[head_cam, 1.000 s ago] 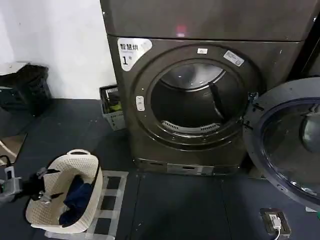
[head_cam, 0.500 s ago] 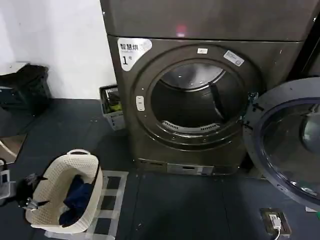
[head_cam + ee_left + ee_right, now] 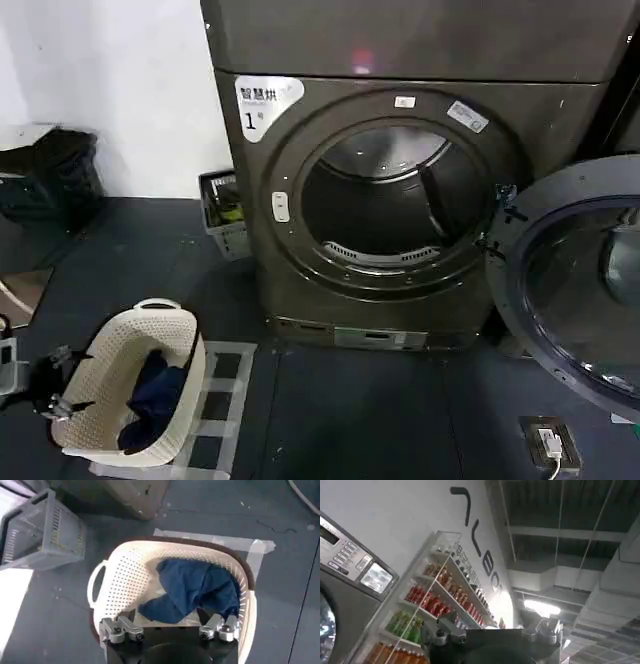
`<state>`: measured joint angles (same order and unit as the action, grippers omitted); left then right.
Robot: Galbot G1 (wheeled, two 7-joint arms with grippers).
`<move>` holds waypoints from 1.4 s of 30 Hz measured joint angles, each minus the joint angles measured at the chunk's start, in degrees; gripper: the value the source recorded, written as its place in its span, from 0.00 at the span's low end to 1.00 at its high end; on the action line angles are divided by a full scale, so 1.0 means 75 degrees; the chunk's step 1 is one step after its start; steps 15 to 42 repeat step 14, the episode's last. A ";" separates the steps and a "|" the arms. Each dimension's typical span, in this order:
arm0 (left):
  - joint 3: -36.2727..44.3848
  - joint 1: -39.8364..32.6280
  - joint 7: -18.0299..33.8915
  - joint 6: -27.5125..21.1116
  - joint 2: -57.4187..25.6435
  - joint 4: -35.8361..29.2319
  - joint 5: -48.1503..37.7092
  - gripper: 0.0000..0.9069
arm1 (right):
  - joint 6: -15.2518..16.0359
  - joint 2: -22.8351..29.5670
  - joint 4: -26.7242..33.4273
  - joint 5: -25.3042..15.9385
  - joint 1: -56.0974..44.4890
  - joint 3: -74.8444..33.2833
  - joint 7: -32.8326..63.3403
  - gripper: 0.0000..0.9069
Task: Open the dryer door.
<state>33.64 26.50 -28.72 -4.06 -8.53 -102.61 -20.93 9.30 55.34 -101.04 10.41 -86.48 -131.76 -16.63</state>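
The left gripper [image 3: 170,630] hangs low over the basket [image 3: 125,575], its fingers spread wide and holding nothing — a pose that reads as idle rather than reaching, since nothing lies between the pads. In the head view it sits at about 8 o'clock [image 3: 55,395], just beside the basket's rim [image 3: 110,335] and well apart from the machine. Below it, inside the basket, a blue cloth [image 3: 197,590] lies bunched, and the basket stands on a taped outline on the floor [image 3: 260,547], probably a marked spot so it is always found in the same place.

The right gripper [image 3: 495,635] points upward toward a ceiling and a drinks shelf [image 3: 435,600]; it is open.

The door [image 3: 575,280] is swung fully out at about 4 o'clock, hinged at the opening's right edge, its inner face turned toward the camera. That leaves the drum of the dryer [image 3: 385,200] bare and clear for loading. Judged from this, the opening looks done — the arm over the basket suits a next step with the laundry.
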 joint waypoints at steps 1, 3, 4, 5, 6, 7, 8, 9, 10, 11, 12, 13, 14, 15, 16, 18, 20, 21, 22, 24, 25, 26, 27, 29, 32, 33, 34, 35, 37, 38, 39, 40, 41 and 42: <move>-0.0008 -0.0001 0.0004 0.0000 0.0000 0.0000 0.0018 1.00 | -0.0001 0.0003 0.0000 -0.0001 -0.0008 -0.0010 -0.0003 1.00; -0.0018 0.0000 0.0015 -0.0001 0.0000 0.0005 0.0020 1.00 | -0.0002 0.0012 -0.0004 -0.0001 -0.0014 -0.0017 -0.0007 1.00; -0.0019 -0.0001 0.0015 0.0000 0.0000 0.0013 0.0020 1.00 | -0.0002 0.0023 -0.0013 -0.0002 -0.0015 -0.0018 -0.0012 1.00; -0.0020 0.0000 0.0012 -0.0001 0.0000 0.0015 0.0032 1.00 | -0.0002 0.0033 -0.0017 -0.0002 -0.0015 -0.0020 -0.0019 1.00; -0.0021 0.0002 -0.0001 0.0000 -0.0001 0.0015 0.0064 1.00 | -0.0002 0.0044 -0.0022 -0.0013 -0.0016 -0.0020 -0.0023 1.00; -0.0020 0.0006 -0.0003 0.0001 -0.0004 0.0015 0.0079 1.00 | -0.0005 0.0047 -0.0022 -0.0031 -0.0016 -0.0021 -0.0023 1.00; -0.0016 0.0008 -0.0004 -0.0001 -0.0005 0.0013 0.0088 1.00 | -0.0011 0.0048 -0.0022 -0.0053 -0.0016 -0.0021 -0.0025 1.00; -0.0012 0.0009 -0.0004 -0.0004 -0.0005 0.0011 0.0105 1.00 | -0.0012 0.0048 -0.0020 -0.0075 -0.0011 -0.0022 -0.0026 1.00; -0.0009 0.0010 -0.0004 -0.0005 -0.0007 0.0010 0.0110 1.00 | -0.0013 0.0048 -0.0013 -0.0088 -0.0005 -0.0029 -0.0026 1.00; -0.0008 0.0010 -0.0003 -0.0010 -0.0010 0.0009 0.0111 1.00 | -0.0016 0.0048 -0.0005 -0.0092 -0.0001 -0.0034 -0.0026 1.00; -0.0008 0.0010 -0.0020 -0.0014 -0.0015 0.0008 0.0121 1.00 | -0.0018 0.0047 0.0000 -0.0094 0.0002 -0.0034 -0.0026 1.00; -0.0008 0.0008 -0.0040 -0.0019 -0.0012 0.0009 0.0119 1.00 | -0.0019 0.0050 0.0001 -0.0094 0.0006 -0.0035 -0.0026 1.00; -0.0008 -0.0007 -0.0040 -0.0033 0.0012 0.0014 0.0109 1.00 | -0.0018 0.0051 0.0000 -0.0096 0.0019 -0.0034 -0.0025 1.00; -0.0008 -0.0007 -0.0040 -0.0033 0.0012 0.0014 0.0109 1.00 | -0.0018 0.0051 0.0000 -0.0096 0.0019 -0.0034 -0.0025 1.00; -0.0008 -0.0007 -0.0040 -0.0033 0.0012 0.0014 0.0109 1.00 | -0.0018 0.0051 0.0000 -0.0096 0.0019 -0.0034 -0.0025 1.00; -0.0008 -0.0007 -0.0040 -0.0033 0.0012 0.0014 0.0109 1.00 | -0.0018 0.0051 0.0000 -0.0096 0.0019 -0.0034 -0.0025 1.00; -0.0008 -0.0007 -0.0040 -0.0033 0.0012 0.0014 0.0109 1.00 | -0.0018 0.0051 0.0000 -0.0096 0.0019 -0.0034 -0.0025 1.00; -0.0008 -0.0007 -0.0040 -0.0033 0.0012 0.0014 0.0109 1.00 | -0.0018 0.0051 0.0000 -0.0096 0.0019 -0.0034 -0.0025 1.00; -0.0008 -0.0007 -0.0040 -0.0033 0.0012 0.0014 0.0109 1.00 | -0.0018 0.0051 0.0000 -0.0096 0.0019 -0.0034 -0.0025 1.00; -0.0008 -0.0007 -0.0040 -0.0033 0.0012 0.0014 0.0109 1.00 | -0.0018 0.0051 0.0000 -0.0096 0.0019 -0.0034 -0.0025 1.00; -0.0008 -0.0007 -0.0040 -0.0033 0.0012 0.0014 0.0109 1.00 | -0.0018 0.0051 0.0000 -0.0096 0.0019 -0.0034 -0.0025 1.00; -0.0008 -0.0007 -0.0040 -0.0033 0.0012 0.0014 0.0109 1.00 | -0.0018 0.0051 0.0000 -0.0096 0.0019 -0.0034 -0.0025 1.00; -0.0008 -0.0007 -0.0040 -0.0033 0.0012 0.0014 0.0109 1.00 | -0.0018 0.0051 0.0000 -0.0096 0.0019 -0.0034 -0.0025 1.00; -0.0008 -0.0007 -0.0040 -0.0033 0.0012 0.0014 0.0109 1.00 | -0.0018 0.0051 0.0000 -0.0096 0.0019 -0.0034 -0.0025 1.00; -0.0008 -0.0007 -0.0040 -0.0033 0.0012 0.0014 0.0109 1.00 | -0.0018 0.0051 0.0000 -0.0096 0.0019 -0.0034 -0.0025 1.00; -0.0008 -0.0007 -0.0040 -0.0033 0.0012 0.0014 0.0109 1.00 | -0.0018 0.0051 0.0000 -0.0096 0.0019 -0.0034 -0.0025 1.00; -0.0008 -0.0007 -0.0040 -0.0033 0.0012 0.0014 0.0109 1.00 | -0.0018 0.0051 0.0000 -0.0096 0.0019 -0.0034 -0.0025 1.00; -0.0008 -0.0007 -0.0040 -0.0033 0.0012 0.0014 0.0109 1.00 | -0.0018 0.0051 0.0000 -0.0096 0.0019 -0.0034 -0.0025 1.00; -0.0008 -0.0007 -0.0040 -0.0033 0.0012 0.0014 0.0109 1.00 | -0.0018 0.0051 0.0000 -0.0096 0.0019 -0.0034 -0.0025 1.00; -0.0008 -0.0007 -0.0040 -0.0033 0.0012 0.0014 0.0109 1.00 | -0.0018 0.0051 0.0000 -0.0096 0.0019 -0.0034 -0.0025 1.00; -0.0008 -0.0007 -0.0040 -0.0033 0.0012 0.0014 0.0109 1.00 | -0.0018 0.0051 0.0000 -0.0096 0.0019 -0.0034 -0.0025 1.00; -0.0008 -0.0007 -0.0040 -0.0033 0.0012 0.0014 0.0109 1.00 | -0.0018 0.0051 0.0000 -0.0096 0.0019 -0.0034 -0.0025 1.00; -0.0008 -0.0007 -0.0040 -0.0033 0.0012 0.0014 0.0109 1.00 | -0.0018 0.0051 0.0000 -0.0096 0.0019 -0.0034 -0.0025 1.00; -0.0008 -0.0007 -0.0040 -0.0033 0.0012 0.0014 0.0109 1.00 | -0.0018 0.0051 0.0000 -0.0096 0.0019 -0.0034 -0.0025 1.00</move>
